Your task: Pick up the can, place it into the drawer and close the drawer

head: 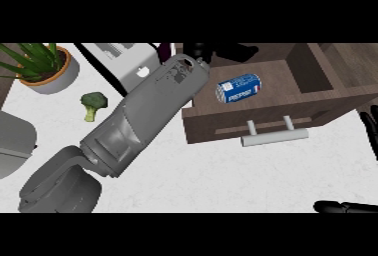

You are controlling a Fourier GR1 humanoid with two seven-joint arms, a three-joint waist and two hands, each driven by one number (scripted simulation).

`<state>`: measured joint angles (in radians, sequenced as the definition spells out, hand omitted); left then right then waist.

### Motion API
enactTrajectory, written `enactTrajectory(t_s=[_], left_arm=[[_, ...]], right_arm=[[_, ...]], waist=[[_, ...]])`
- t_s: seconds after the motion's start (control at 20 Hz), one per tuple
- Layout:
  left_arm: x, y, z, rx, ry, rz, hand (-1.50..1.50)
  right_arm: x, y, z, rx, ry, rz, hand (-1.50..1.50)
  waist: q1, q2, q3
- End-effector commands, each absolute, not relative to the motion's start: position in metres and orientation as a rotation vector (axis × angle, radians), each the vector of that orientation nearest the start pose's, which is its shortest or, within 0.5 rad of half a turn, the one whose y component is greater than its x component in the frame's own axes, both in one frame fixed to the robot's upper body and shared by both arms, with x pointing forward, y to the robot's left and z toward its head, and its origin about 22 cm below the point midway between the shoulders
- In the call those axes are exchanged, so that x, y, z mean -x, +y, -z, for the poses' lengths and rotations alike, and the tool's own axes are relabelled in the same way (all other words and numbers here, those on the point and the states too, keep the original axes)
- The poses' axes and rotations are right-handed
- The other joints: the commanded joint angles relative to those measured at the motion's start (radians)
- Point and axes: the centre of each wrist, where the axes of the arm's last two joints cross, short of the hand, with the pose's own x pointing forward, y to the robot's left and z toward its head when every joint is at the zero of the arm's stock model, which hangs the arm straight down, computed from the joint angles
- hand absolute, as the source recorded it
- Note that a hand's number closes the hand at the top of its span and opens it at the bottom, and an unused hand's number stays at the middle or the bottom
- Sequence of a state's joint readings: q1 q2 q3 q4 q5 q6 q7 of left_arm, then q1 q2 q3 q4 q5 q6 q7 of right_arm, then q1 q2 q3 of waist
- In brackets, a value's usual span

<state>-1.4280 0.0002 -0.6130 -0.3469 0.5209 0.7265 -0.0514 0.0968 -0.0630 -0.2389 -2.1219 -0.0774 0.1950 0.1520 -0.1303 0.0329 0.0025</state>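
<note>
One can [238, 88] in open drawer [310, 107] — right of left robot hand [198, 51].

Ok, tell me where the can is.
In the head view, the can lies on its side inside the open drawer, right of centre, beside the left forearm.
</note>
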Motion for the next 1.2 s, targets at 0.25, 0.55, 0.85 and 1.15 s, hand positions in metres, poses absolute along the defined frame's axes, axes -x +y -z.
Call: enactTrajectory(t_s=[0.25, 0.55, 0.85, 1.15], left_arm=[[-0.430, -0.004, -0.163, -0.342, -1.775, 0.171, -1.50], [-0.428, -0.001, -0.156, -0.288, -1.758, 0.104, -1.50], [-0.424, -0.012, -0.171, -0.218, -1.772, 0.067, -1.50], [-0.425, -0.013, -0.178, -0.219, -1.819, 0.029, -1.50]], right_arm=[[-0.190, -0.292, -0.118, 0.188, -1.930, -0.105, -1.50], [-0.182, -0.293, -0.144, 0.354, -2.013, -0.304, -1.50], [-0.185, -0.276, -0.152, 0.459, -2.031, -0.468, -1.50], [-0.200, -0.266, -0.153, 0.675, -1.992, -0.655, -1.50]], waist=[[0.001, 0.001, 0.000], [-0.006, 0.002, -0.001], [0.029, -0.007, -0.002], [0.070, -0.010, -0.002]])
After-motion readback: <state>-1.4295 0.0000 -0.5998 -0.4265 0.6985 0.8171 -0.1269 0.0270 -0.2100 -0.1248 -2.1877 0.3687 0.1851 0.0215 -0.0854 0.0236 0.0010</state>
